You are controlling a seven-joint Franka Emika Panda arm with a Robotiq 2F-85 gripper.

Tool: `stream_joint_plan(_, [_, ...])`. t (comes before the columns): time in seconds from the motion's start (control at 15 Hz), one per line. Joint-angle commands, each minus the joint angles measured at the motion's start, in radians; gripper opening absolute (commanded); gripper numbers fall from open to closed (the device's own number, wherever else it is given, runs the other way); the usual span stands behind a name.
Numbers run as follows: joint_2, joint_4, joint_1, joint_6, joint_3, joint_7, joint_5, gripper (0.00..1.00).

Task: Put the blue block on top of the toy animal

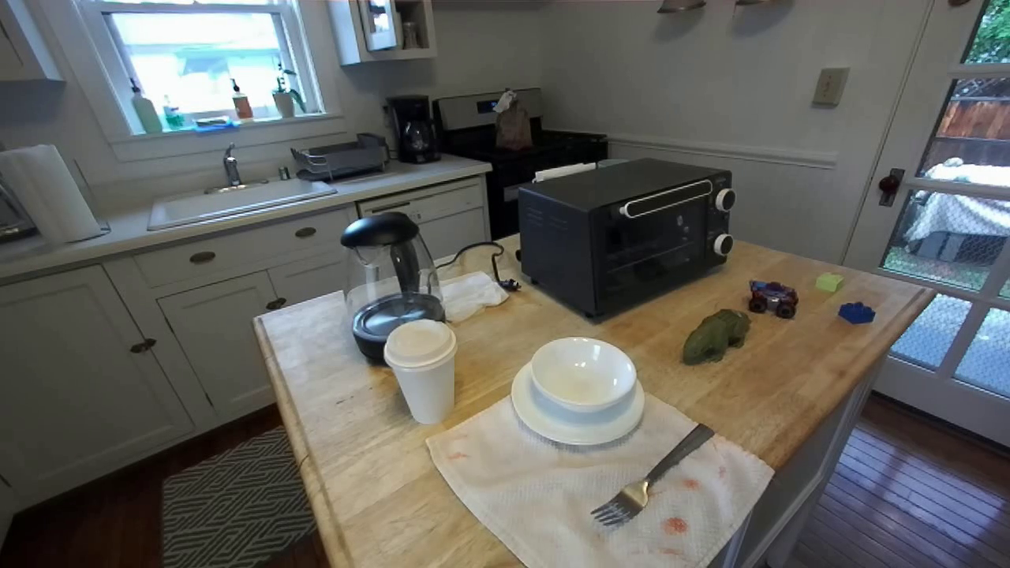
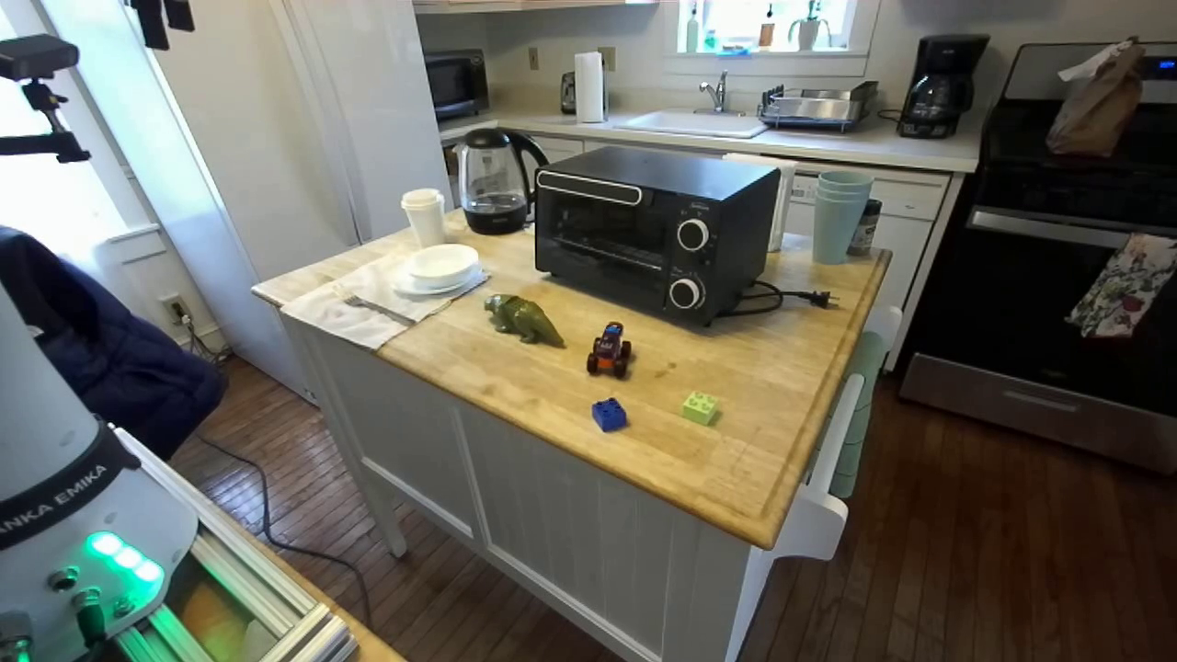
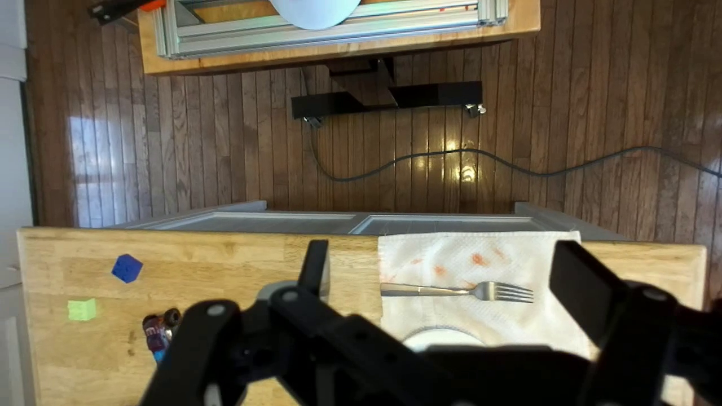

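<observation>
The blue block (image 1: 856, 313) lies on the wooden table near its edge; it also shows in an exterior view (image 2: 609, 415) and at the left of the wrist view (image 3: 127, 268). The toy animal (image 1: 716, 337), a green lumpy figure, stands on the table between the bowl and the toy truck; it also shows in an exterior view (image 2: 522, 318). In the wrist view I cannot make it out behind the gripper parts. My gripper (image 3: 443, 268) is open and empty, high above the table over the napkin and fork. It is out of the first exterior view but shows at the top-left edge of the second.
A toy truck (image 2: 609, 350) and a light green block (image 2: 700, 407) are near the blue block. A black toaster oven (image 1: 623, 237) stands behind the animal. A bowl (image 1: 584, 375) on a plate, a fork (image 1: 655, 477), a white cup (image 1: 422, 371) and a kettle (image 1: 394, 284) are also on the table.
</observation>
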Motion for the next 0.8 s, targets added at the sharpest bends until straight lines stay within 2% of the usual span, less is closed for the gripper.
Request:
stream_joint_plan(0.0, [-0.048,-0.072,-0.037,0.012,-0.08,0.006,-0.036,1.0])
stream_joint_plan(0.4, [-0.129,-0.226,-0.09,0.012,-0.202,-0.119,-0.235,1.0])
stream_joint_plan(0.53, [-0.171,-0.285,-0.1,0.048,-0.247,-0.182,-0.288,1.0])
stream_joint_plan(0.73, [-0.233,-0.38,-0.111,0.161,-0.32,-0.273,-0.341,1.0])
